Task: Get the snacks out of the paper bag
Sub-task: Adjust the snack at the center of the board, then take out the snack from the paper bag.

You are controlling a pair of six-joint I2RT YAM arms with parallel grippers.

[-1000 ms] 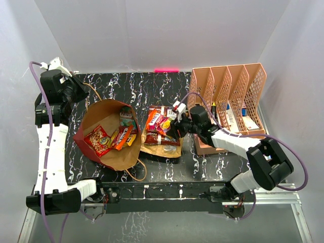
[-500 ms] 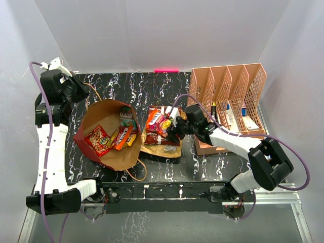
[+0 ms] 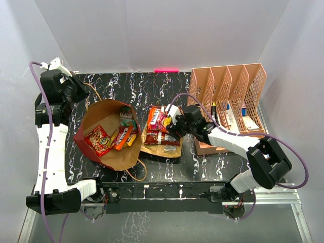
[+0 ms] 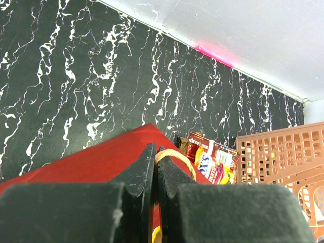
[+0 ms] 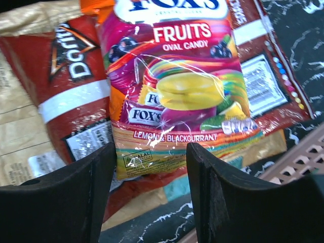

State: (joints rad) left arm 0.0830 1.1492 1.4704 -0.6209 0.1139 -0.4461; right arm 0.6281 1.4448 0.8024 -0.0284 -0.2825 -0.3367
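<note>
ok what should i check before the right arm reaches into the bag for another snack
1. Release: ok, the right gripper has its jaws apart and the Fox's packet lies flat on the Doritos packet.
2. Bag hold: ok, the left gripper is shut on the paper bag handle.
3. Bag mouth: ok, it is open and the kraft inside shows from above.
4. Bag emptied: not ok, several snacks lie inside.
5. Clearance: cannot tell, the right arm sits close beside the pink organiser.
</note>
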